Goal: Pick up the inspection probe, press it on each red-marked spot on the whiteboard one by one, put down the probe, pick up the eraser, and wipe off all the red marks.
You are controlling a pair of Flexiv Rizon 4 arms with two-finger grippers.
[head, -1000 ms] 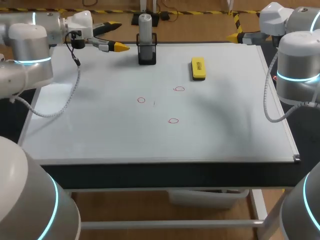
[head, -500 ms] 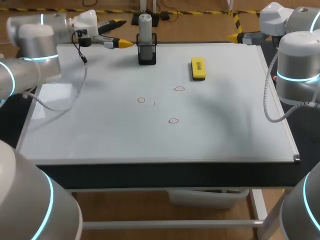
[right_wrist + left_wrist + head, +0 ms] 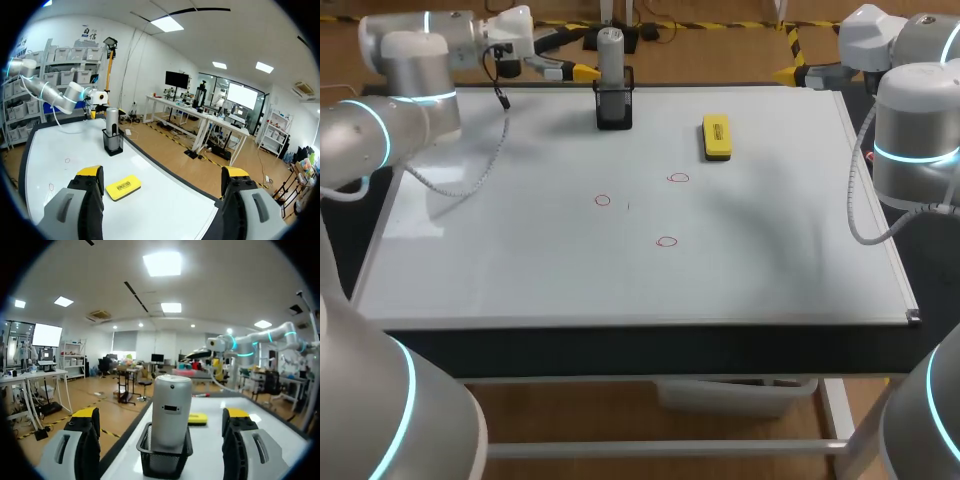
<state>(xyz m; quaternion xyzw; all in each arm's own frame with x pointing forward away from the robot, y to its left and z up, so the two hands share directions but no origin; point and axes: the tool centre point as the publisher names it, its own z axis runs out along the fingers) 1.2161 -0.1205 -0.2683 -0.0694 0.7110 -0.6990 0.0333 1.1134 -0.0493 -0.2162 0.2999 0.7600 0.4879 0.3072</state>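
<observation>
The grey cylindrical probe (image 3: 611, 55) stands upright in a black mesh holder (image 3: 614, 108) at the back of the whiteboard (image 3: 520, 260). My left gripper (image 3: 570, 55) hangs open just left of it. In the left wrist view the probe (image 3: 171, 410) rises a little ahead of the open left gripper (image 3: 161, 416), centred on the gap and untouched. The yellow eraser (image 3: 717, 137) lies right of the holder. Three small red circles (image 3: 603, 200), (image 3: 678, 178), (image 3: 667, 241) mark the board's middle. My right gripper (image 3: 787, 57) is open and empty beyond the back right edge, and the eraser (image 3: 123, 187) lies ahead of it.
The whiteboard covers most of the tabletop, with its framed edge (image 3: 880, 230) running along the right side. My right arm's elbow (image 3: 917, 130) stands over the right edge. Apart from the holder, eraser and marks, the board surface is bare.
My left arm swung right and toward the back edge, bringing its open gripper close to the probe. The right arm, probe, eraser and marks stayed put.
</observation>
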